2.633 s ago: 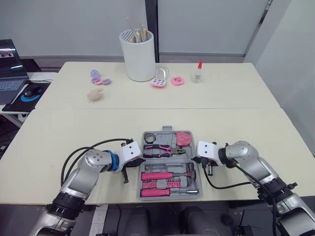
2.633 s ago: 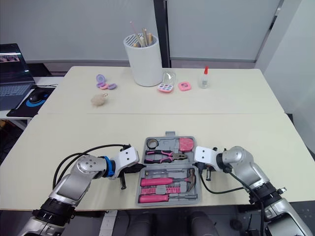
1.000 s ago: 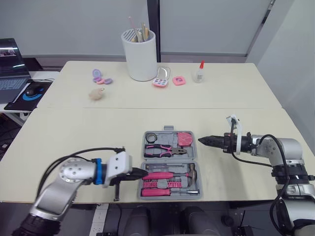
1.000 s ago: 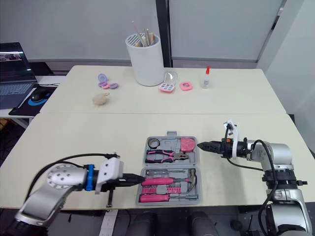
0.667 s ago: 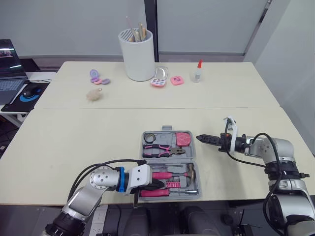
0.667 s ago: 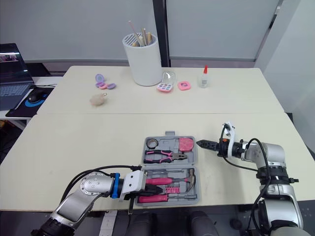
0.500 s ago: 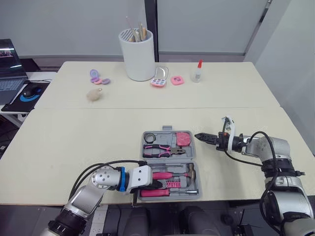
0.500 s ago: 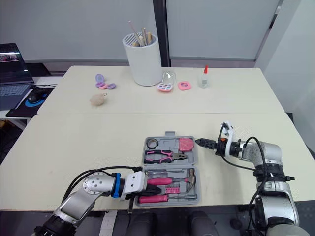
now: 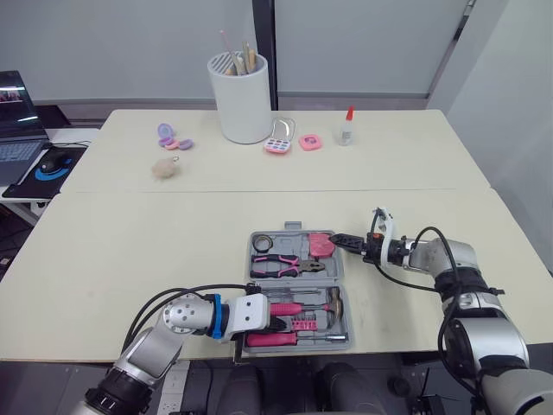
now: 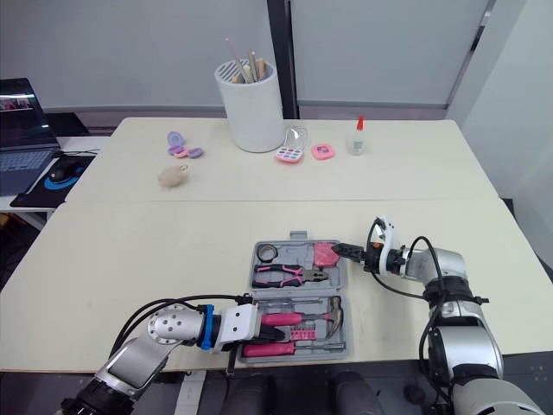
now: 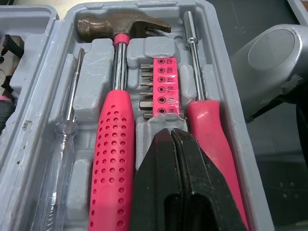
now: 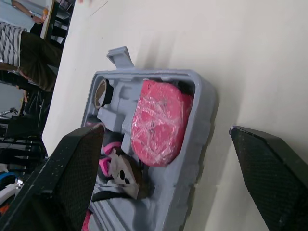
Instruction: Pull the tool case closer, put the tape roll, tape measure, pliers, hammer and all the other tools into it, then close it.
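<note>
Tool case (image 9: pixel 298 279) lies open flat on the tabletop (image 9: pixel 130 233), near its front edge, w/ everything seated: tape roll (image 9: pixel 263 243), pliers (image 9: pixel 285 264) and pink tape measure (image 12: pixel 161 120) in the far half, hammer (image 11: pixel 115 144), bit strip (image 11: pixel 163 86) and pink-handled screwdriver (image 11: pixel 211 130) in the near half. By my read only the closing is left.

Left gripper (image 11: pixel 171 134): jaws pressed together, holding nothing, tip inside the near tray between hammer handle and screwdriver handle. Right gripper (image 9: pixel 343 239): jaws spread wide, straddling the far-right corner of the case just beside the tape measure, not touching it as far as I can tell.

Risks:
- Far half folded over while the left tip sits in the tray → lid jams on the fingers or won't latch.
- Left tip dragged out sideways could lever the bit strip or hammer out of their slots.
- Right jaws biting only the thin rim may slip (or nip the tape measure instead).
- Tilting the far half could spill loosely seated pieces.
- Pushing toward the robot, e.g. when pressing shut, may shove the case off the front edge.
</note>
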Controlling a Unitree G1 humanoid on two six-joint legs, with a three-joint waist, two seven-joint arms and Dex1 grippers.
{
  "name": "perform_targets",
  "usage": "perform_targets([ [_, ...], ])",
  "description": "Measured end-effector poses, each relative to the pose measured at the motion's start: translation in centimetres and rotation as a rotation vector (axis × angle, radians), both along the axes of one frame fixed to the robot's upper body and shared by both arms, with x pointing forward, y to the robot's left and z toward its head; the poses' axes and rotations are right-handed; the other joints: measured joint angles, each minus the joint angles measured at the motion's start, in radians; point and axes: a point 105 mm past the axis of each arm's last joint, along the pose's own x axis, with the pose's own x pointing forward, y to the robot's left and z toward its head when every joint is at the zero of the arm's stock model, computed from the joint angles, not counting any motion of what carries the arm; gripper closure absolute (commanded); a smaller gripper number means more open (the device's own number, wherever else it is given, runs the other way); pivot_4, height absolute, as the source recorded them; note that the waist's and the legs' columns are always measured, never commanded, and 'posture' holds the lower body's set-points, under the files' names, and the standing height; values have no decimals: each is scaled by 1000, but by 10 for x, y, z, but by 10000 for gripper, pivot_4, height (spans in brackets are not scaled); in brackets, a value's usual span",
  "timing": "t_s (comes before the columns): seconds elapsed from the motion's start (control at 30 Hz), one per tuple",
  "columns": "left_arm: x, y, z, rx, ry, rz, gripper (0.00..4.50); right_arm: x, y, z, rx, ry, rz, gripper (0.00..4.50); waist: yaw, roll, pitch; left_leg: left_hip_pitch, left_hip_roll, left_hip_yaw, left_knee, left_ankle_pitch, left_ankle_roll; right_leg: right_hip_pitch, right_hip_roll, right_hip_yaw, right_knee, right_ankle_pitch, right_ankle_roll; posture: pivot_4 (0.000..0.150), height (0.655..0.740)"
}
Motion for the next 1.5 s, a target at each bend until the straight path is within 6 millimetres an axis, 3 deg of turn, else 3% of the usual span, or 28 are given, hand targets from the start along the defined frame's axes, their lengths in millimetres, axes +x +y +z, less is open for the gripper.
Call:
perform_targets([
  [0.4, -8, 0, 4, 73, 21, 22, 45000, 6, 30, -2, 62, -10, 40, 652, -23, 0, -3, 5, 1, 1, -6, 0, 0, 2, 0, 1, -2, 0, 0, 1500, 7400],
  [0.93, -13, -1, 3, 156, 48, 1, 45000, 1, 38, 3, 165, 44, 68, 652, -25, 0, -2, 5, 1, 0, -8, 0, 0, 2, 0, 1, -4, 0, 0, 1500, 7400],
  [1.5, -12, 3, 0, 145, -8, -26, 45000, -5, 51, 55, 300, -22, 182, 652, -28, 1, -2, 5, 2, 0, -9, 0, 0, 2, 0, 1, -4, 0, 0, 1500, 7400],
])
